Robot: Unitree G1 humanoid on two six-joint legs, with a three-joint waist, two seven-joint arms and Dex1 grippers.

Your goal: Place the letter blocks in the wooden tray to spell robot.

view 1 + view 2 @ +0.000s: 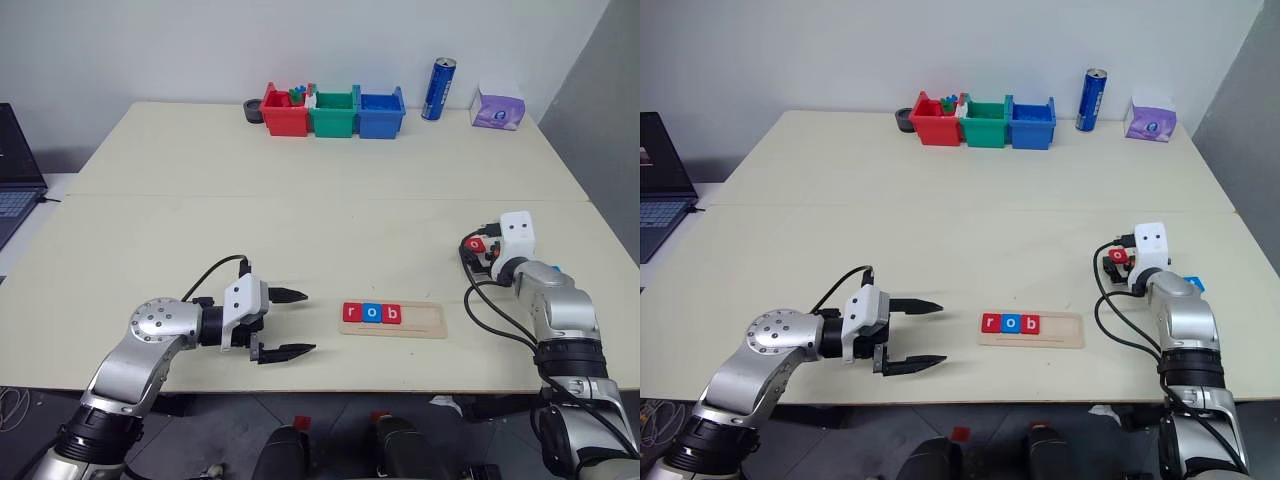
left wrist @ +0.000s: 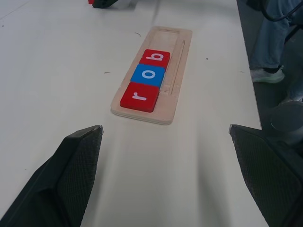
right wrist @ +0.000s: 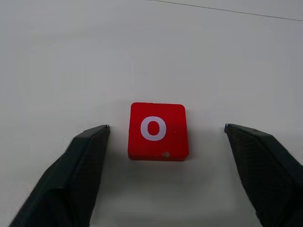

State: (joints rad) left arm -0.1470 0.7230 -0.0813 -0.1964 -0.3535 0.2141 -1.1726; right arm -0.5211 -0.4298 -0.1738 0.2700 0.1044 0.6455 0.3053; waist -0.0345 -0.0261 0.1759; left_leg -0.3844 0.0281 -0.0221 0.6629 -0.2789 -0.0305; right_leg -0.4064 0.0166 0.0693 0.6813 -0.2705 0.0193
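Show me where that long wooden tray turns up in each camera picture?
Left eye view: the wooden tray lies near the table's front edge, right of centre.
Right eye view: the same spot.
Left wrist view: it stretches away just beyond the open left claw.
Right wrist view: a loose red o block on bare table.
Shared landmark: the red r block at the tray's end nearest the left claw.

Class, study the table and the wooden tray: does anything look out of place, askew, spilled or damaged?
Nothing stands out. The wooden tray lies flat with r, o, b seated straight in its groove. The red o block lies flat on the table between the right tool's open fingers, not yet gripped. The left tool hangs open, empty.
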